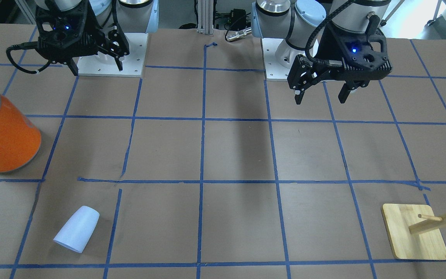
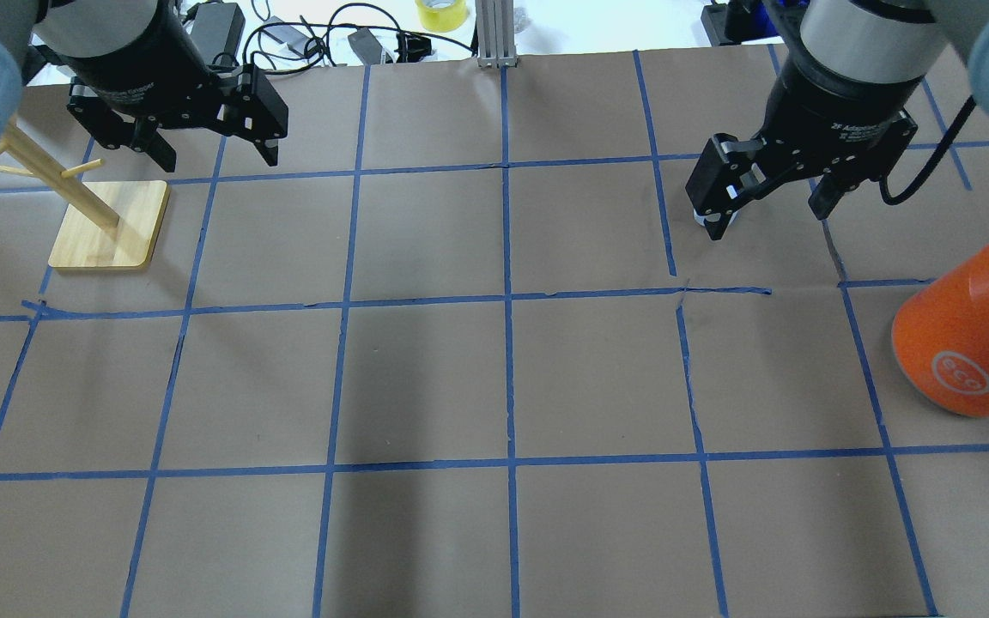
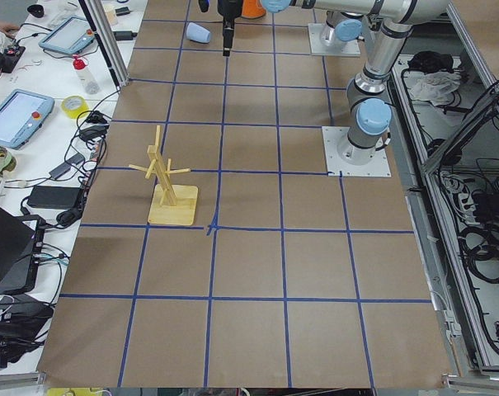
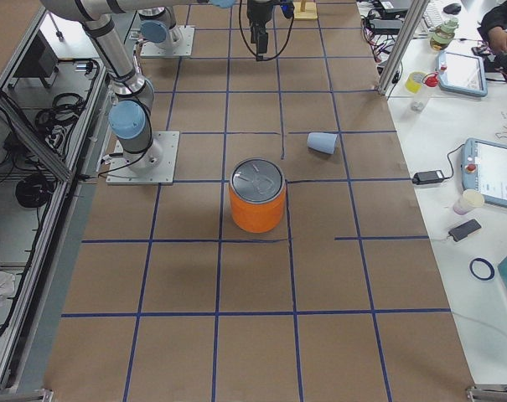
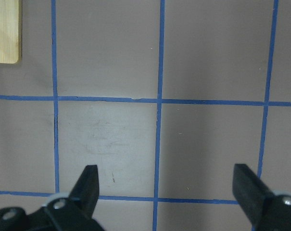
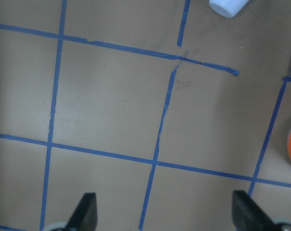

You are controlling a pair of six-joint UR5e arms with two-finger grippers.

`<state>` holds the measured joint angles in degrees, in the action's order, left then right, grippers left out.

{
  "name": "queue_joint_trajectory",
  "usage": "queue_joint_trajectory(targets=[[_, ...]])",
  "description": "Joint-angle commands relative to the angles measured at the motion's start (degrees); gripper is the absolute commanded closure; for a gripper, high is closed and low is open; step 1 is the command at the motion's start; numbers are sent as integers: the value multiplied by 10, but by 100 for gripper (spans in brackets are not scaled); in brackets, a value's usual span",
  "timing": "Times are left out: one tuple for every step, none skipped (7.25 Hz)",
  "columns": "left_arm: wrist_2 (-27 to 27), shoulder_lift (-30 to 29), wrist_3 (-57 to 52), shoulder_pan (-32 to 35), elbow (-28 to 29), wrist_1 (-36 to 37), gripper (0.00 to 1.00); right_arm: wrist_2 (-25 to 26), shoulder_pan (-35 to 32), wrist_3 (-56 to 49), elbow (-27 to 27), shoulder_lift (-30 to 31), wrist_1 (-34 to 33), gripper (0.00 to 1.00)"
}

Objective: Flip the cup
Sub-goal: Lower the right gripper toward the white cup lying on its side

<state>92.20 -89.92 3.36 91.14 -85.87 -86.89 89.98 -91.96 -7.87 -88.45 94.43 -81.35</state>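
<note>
**Even light from above, soft shadows**

All views are bright and evenly lit, as from lamps overhead. On the table [image 1: 230, 97] the shadows are soft and wide. One dark band runs down its middle in the front-facing view, and the cup [image 1: 76, 229] throws only a faint shadow just beside it. The silver top of the orange can [image 1: 4, 139] gives a pale glare. Beyond the table's far edge the overhead view is washed out to white. In both wrist views the tape lines [image 5: 159, 101] are sharp, but the black fingertips [image 5: 89, 185] at the lower edge look a little soft.
</note>
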Motion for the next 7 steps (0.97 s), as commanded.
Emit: queue_joint_trajectory(targets=[[0,0,1,0,0,1,0,-1,0,1,0,-1,0,0],[0,0,1,0,0,1,0,-1,0,1,0,-2,0,0],[0,-1,1,0,0,1,0,-1,0,1,-1,0,1,0],[0,-1,2,0,0,1,0,-1,1,-5,-1,0,1,0],[0,-2,3,1,0,1,0,-1,1,-7,-2,-1,0,0],[0,-3,3,2,0,2,0,0,2,-7,-5,-1,-1,0],[0,-3,3,2,0,3,0,-1,3,-8,-6,-1,-1,0]])
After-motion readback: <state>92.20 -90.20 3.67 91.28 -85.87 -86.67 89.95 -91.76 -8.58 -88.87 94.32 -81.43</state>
